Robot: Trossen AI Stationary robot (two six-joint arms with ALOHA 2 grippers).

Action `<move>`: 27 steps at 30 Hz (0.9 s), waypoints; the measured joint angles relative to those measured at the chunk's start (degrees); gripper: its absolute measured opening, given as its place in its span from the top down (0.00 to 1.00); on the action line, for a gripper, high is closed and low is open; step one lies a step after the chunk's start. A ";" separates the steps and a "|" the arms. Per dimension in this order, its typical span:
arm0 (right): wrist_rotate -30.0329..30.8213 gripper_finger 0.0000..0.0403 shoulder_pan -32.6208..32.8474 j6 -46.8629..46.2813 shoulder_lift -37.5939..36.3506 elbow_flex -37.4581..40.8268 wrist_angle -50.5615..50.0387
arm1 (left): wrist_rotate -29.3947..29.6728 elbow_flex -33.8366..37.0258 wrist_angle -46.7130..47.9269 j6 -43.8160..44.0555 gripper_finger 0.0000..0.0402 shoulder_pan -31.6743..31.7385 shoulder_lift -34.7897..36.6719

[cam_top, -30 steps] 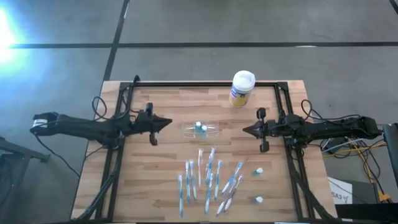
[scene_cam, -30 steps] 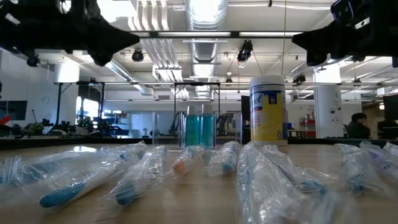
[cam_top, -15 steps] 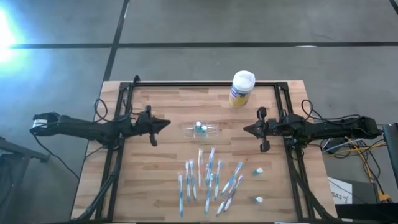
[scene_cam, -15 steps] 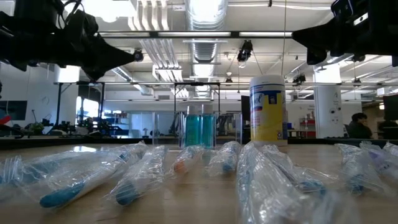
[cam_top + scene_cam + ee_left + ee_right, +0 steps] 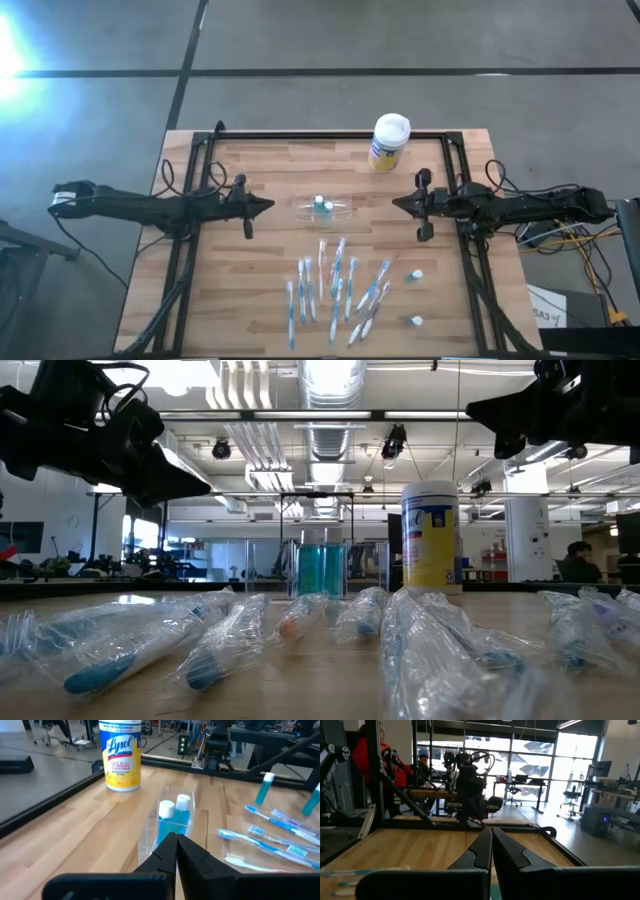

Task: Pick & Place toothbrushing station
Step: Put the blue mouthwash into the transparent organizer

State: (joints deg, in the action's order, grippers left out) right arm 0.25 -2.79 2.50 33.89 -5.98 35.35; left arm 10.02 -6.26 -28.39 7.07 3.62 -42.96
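The toothbrushing station [image 5: 322,207] is a clear plastic holder lying flat on the wood at the table's middle, with two blue white-capped tubes standing in it; it also shows in the left wrist view [image 5: 167,822] and the low view [image 5: 322,568]. My left gripper [image 5: 268,204] is shut and empty, above the table left of the holder, pointing at it. My right gripper [image 5: 396,206] is shut and empty, raised right of the holder.
A yellow white-lidded canister [image 5: 388,142] stands at the far edge. Several wrapped toothbrushes [image 5: 335,285] lie near the front middle, with two small tubes [image 5: 414,274] to their right. A black frame [image 5: 320,136] runs along the table's far and side edges.
My left gripper has gone down a little toward the table and tipped its fingers downward, staying left of the holder. My right gripper has kept about still.
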 joint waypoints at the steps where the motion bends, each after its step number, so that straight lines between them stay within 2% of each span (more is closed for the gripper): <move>1: 0.00 0.98 0.00 0.43 0.10 0.00 -0.06 | 0.00 0.00 -0.08 -0.62 0.96 0.00 0.00; 7: -0.07 0.98 0.02 0.19 1.38 0.00 -0.43 | -1.04 -0.54 -0.38 -4.31 0.99 0.00 0.02; 11: -0.24 0.98 0.03 -4.53 2.24 -0.01 0.27 | -1.19 -1.01 -0.45 -0.82 0.96 0.00 0.02; 18: -0.28 0.98 0.42 -14.30 2.19 -1.47 3.12 | -2.13 -1.41 -0.48 -2.26 0.91 -0.04 0.02; 20: -0.43 0.98 1.98 -14.47 2.22 -4.84 -1.67 | -2.79 -1.74 -0.51 -3.58 0.90 -0.04 0.02; 22: 0.18 0.98 4.29 -13.58 2.68 -9.56 -10.59 | -3.02 -2.09 -0.50 -5.11 0.89 -0.04 0.02; 27: 10.60 0.98 12.28 -12.84 6.75 -22.99 -34.81 | -2.99 -2.58 -0.54 -8.40 0.89 -0.02 0.02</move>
State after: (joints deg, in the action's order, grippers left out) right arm 10.85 9.49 -10.35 40.63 -28.97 0.55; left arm 7.03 -8.84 -28.93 -1.33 3.60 -42.94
